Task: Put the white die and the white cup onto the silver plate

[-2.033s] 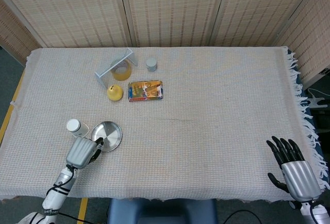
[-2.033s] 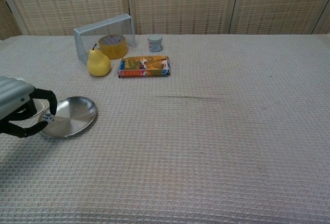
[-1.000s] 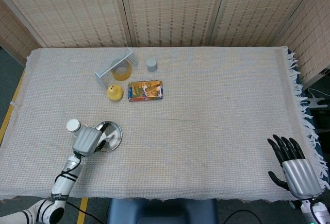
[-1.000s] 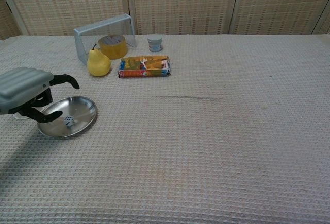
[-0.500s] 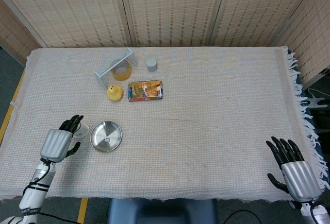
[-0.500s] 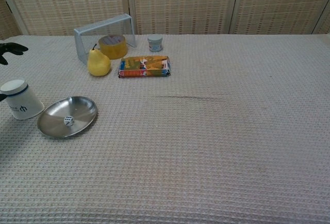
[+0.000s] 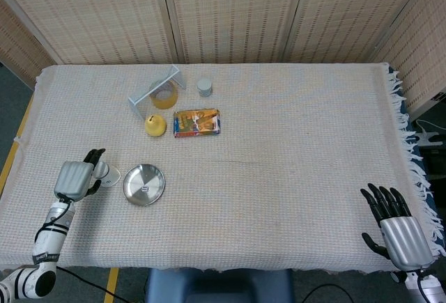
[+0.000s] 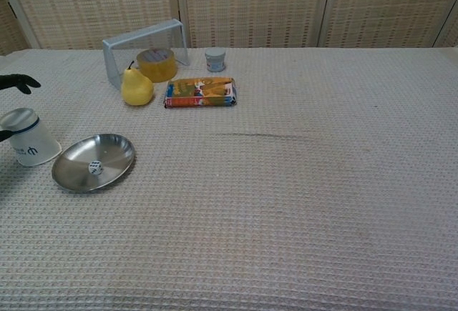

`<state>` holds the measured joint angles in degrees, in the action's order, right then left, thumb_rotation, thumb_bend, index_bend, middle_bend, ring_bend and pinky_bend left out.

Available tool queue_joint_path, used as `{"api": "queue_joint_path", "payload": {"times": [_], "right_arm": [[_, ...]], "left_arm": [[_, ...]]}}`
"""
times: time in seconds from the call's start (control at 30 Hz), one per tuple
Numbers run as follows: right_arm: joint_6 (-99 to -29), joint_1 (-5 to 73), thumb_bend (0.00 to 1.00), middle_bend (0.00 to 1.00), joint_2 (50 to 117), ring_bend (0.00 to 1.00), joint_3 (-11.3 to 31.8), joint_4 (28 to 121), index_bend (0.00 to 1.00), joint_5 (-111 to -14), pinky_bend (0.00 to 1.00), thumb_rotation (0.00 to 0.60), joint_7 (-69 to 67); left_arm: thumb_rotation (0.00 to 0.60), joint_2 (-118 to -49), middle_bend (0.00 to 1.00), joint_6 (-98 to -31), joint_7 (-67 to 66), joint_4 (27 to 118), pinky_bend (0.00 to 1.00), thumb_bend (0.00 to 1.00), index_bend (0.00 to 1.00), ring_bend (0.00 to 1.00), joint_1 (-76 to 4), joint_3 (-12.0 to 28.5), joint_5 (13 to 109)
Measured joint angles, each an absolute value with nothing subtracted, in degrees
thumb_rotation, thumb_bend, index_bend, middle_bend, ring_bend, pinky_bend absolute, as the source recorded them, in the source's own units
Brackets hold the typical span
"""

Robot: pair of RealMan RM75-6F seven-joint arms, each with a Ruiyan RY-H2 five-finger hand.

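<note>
Chest view: pear [image 8: 137,87], snack packet [image 8: 200,91], tape roll [image 8: 157,63] behind silver plate [image 8: 114,155].

the silver plate [image 8: 118,155] is gleaming, carrying a white die [image 8: 94,168] with dark pips. the white cup [image 8: 28,138] is showing a dark band and mark. a yellow pear [image 8: 136,87] is sitting by an orange packet [image 8: 200,91] — all on a beige waffle-weave surface [image 8: 300,204].

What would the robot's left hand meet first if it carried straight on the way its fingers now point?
Probably the white cup: the left hand sits just beside it, fingers reaching around it. Whether they touch is unclear. The silver plate lies beyond.
</note>
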<state>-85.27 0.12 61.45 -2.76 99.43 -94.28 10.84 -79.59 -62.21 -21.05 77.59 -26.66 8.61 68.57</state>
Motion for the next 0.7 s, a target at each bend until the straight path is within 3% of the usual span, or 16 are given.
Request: {"api": "queue_joint_path", "payload": {"times": [0.7], "right_arm": [[-84.2, 0.5, 0.14, 0.00, 61.8, 0.00, -2.7, 99.5, 0.00, -93.5, 0.00, 0.600, 11.7]], "left_arm": [[0.600, -79.9, 0.22, -61.1, -23.0, 76.2, 0.95, 0.34, 0.26, 0.75, -27.7, 7.6, 66.6]]}}
